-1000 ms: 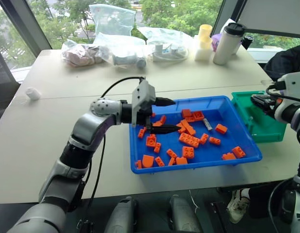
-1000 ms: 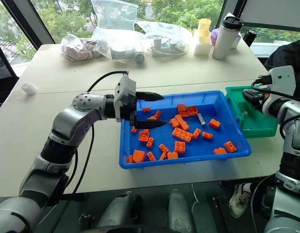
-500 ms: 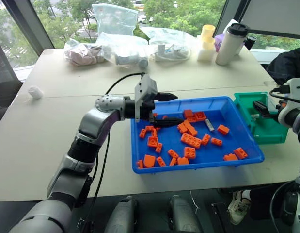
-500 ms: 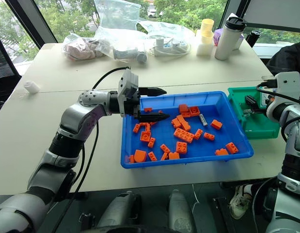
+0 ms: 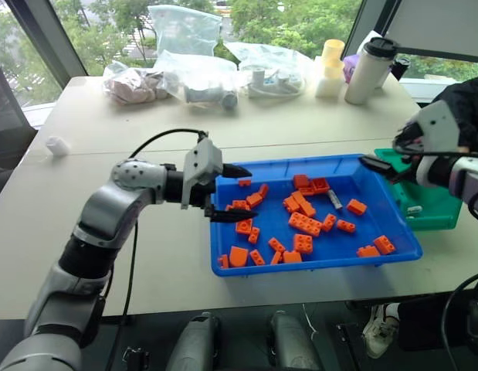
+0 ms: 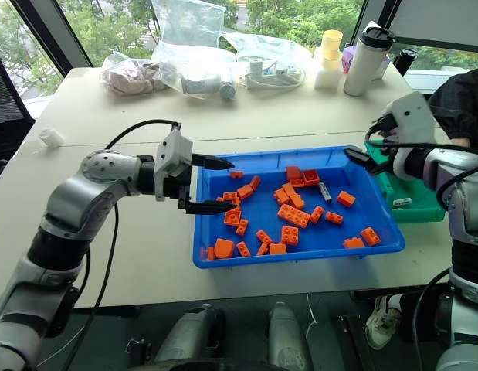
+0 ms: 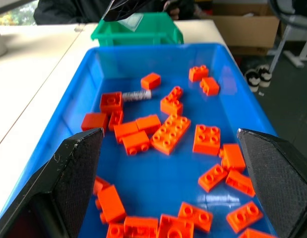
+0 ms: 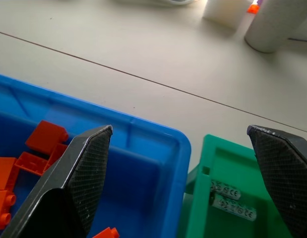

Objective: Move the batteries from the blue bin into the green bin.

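Left gripper point(image 5: 232, 193) spread wide, empty, hovering at blue bin's point(image 5: 316, 270) left rim. Right gripper point(image 5: 385, 166) likewise spread, empty, above the seam between blue bin and green bin point(image 5: 447, 218). One battery point(image 5: 333, 199) among orange bricks point(image 5: 302, 224) toward far right; two batteries point(image 8: 231, 199) inside green bin.

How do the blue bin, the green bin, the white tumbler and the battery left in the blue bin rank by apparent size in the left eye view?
1. Blue bin, by far.
2. Green bin, partly hidden by the right arm.
3. White tumbler; it stands farther away, so this order is unsure.
4. Battery, smallest.
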Motion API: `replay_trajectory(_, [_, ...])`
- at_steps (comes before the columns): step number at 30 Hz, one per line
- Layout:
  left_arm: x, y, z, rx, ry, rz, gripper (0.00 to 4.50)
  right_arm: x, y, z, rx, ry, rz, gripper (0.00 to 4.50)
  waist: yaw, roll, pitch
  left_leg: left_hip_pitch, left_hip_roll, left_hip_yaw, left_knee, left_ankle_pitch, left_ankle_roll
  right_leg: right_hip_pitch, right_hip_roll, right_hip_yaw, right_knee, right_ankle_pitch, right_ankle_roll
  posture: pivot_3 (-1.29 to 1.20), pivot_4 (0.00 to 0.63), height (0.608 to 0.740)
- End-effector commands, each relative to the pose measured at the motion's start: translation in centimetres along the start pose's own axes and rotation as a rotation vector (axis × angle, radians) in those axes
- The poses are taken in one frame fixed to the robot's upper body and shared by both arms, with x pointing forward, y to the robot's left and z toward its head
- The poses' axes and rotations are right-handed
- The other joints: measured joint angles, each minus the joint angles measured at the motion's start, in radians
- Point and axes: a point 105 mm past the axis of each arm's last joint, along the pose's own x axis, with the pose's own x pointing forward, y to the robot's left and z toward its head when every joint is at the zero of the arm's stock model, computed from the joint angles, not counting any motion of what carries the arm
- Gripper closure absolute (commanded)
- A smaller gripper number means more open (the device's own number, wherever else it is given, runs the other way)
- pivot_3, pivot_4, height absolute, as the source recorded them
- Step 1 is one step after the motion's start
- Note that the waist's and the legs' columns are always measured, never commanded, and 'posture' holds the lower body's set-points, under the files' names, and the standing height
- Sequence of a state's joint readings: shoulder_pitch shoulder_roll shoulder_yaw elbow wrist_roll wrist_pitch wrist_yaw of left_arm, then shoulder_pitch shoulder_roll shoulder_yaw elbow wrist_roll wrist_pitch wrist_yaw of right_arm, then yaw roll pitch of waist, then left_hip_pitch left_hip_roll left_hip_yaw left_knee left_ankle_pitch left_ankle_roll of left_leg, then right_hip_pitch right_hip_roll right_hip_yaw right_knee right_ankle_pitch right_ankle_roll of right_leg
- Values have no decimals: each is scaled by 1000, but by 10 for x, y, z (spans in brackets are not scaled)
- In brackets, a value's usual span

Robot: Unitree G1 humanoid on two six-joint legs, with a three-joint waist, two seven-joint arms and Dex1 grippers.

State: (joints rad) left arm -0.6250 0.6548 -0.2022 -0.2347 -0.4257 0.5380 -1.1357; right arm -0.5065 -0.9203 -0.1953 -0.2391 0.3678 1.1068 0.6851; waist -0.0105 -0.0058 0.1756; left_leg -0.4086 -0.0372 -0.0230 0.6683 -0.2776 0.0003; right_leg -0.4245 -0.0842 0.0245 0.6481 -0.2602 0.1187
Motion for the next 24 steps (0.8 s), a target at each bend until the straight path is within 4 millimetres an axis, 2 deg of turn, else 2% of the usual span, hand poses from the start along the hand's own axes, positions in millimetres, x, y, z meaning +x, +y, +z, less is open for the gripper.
replay_trajectory(1, [-4, -6, 5, 86, 40, 2, 0, 11, 20, -8, 11, 48, 79, 21, 0, 0, 0, 0, 0, 0, 0, 0, 0, 0, 0, 0, 0, 0, 0, 0, 150, 740])
replay_trajectory(4, [-5, -6, 4, 105, 68, 16, 0, 25, 27, -19, 60, 90, 86, 21, 0, 0, 0, 0, 0, 0, 0, 0, 0, 0, 0, 0, 0, 0, 0, 0, 150, 740])
replay_trajectory(9, [-1, -7, -4, 147, 121, 36, 0, 38, 42, -36, 66, 157, 126, 21, 0, 0, 0, 0, 0, 0, 0, 0, 0, 0, 0, 0, 0, 0, 0, 0, 150, 740])
replay_trajectory(12, [1, -8, -3, 147, 113, 33, 0, 46, 42, -48, 67, 195, 113, 21, 0, 0, 0, 0, 0, 0, 0, 0, 0, 0, 0, 0, 0, 0, 0, 0, 150, 740])
replay_trajectory(17, [2, -7, -2, 152, 113, 32, 0, 55, 42, -54, 68, 209, 100, 21, -1, 0, 0, 0, 0, 0, 0, 0, 0, 0, 0, 0, 0, 0, 0, 0, 150, 740])
replay_trajectory(20, [2, -7, -3, 159, 121, 27, 0, 56, 46, -57, 49, 222, 112, 877, -1, 0, 0, 0, 0, 0, 0, 0, 0, 0, 0, 0, 0, 0, 0, 0, 150, 740])
replay_trajectory(24, [3, -8, -2, 171, 122, 20, 0, 57, 45, -56, 60, 217, 99, 2889, -1, 0, 0, 0, 0, 0, 0, 0, 0, 0, 0, 0, 0, 0, 0, 0, 150, 740])
